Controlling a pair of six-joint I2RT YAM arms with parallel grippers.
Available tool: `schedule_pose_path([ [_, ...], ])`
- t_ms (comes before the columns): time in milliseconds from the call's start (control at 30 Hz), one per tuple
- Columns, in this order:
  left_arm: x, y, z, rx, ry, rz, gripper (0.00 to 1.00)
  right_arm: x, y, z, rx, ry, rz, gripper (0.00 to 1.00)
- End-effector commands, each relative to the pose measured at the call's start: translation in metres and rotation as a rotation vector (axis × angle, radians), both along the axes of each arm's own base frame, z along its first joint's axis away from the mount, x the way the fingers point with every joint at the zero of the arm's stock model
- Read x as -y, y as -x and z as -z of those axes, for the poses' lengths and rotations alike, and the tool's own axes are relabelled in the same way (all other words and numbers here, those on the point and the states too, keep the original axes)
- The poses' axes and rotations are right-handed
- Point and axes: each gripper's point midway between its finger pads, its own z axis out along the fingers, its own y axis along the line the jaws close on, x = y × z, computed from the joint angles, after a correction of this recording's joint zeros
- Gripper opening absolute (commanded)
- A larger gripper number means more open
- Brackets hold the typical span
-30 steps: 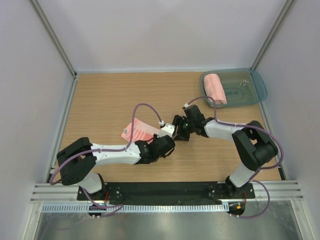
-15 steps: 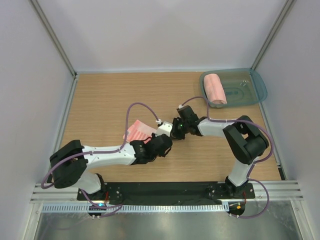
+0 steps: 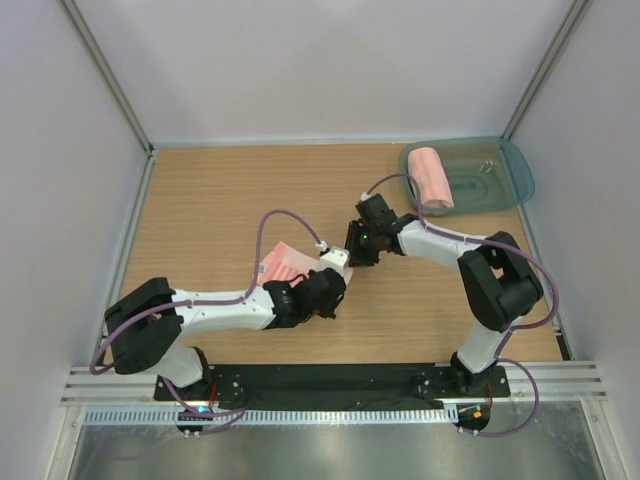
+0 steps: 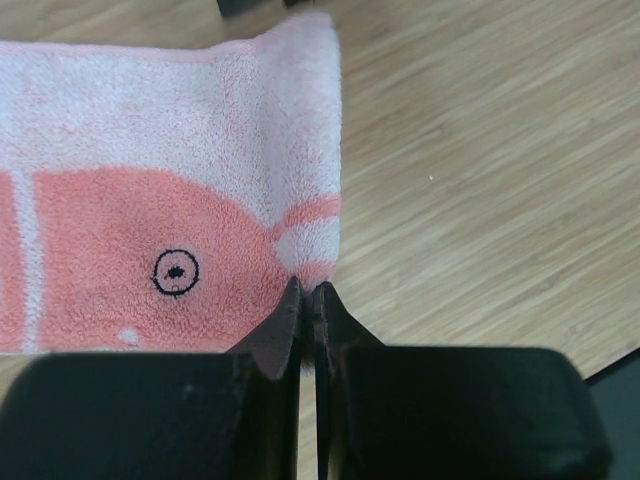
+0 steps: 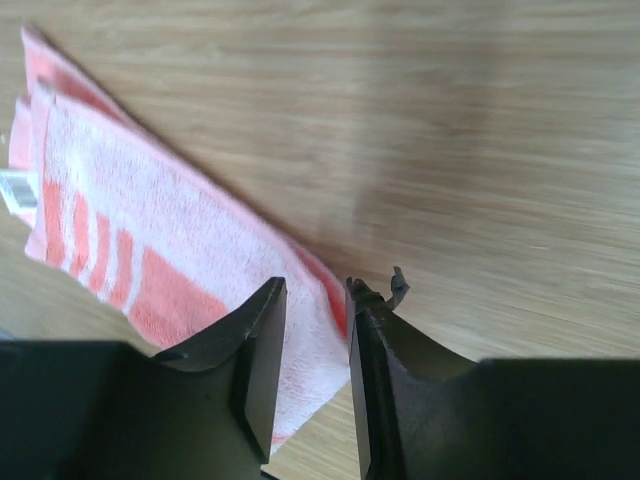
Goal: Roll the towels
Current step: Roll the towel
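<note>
The top camera is looking down from above and behind the arm bases [image 3: 185, 380], taking in the whole table [image 3: 220, 200]. Both wrist cameras are riding low, facing forward and down at the wood (barely above it), and all three views are sharing the striped towel [image 3: 283, 262].

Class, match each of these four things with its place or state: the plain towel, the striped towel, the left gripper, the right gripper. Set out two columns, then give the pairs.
Column one
1 plain towel
2 striped towel
3 left gripper
4 right gripper

Column two
A jaws a little apart, over a towel's edge
B rolled up, lying in the tray
C lying on the wooden table
D shut on a towel's corner

Pairs: 1-B, 2-C, 3-D, 4-A
</note>
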Motion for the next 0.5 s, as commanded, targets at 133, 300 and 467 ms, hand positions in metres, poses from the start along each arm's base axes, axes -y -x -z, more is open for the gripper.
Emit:
schedule_pose_path([
  [133,0.024,0.011,-0.002,-0.098,0.100,0.002,0.00,0.056,-0.037,-0.049,0.167,0.169,0.101,0.40],
  [300,0.025,0.009,-0.008,-0.142,0.159,-0.058,0.00,0.069,-0.037,-0.084,0.259,0.150,0.113,0.39],
  [467,0.013,-0.001,-0.012,-0.227,0.257,-0.186,0.00,0.053,-0.023,-0.104,0.296,0.037,0.014,0.39],
])
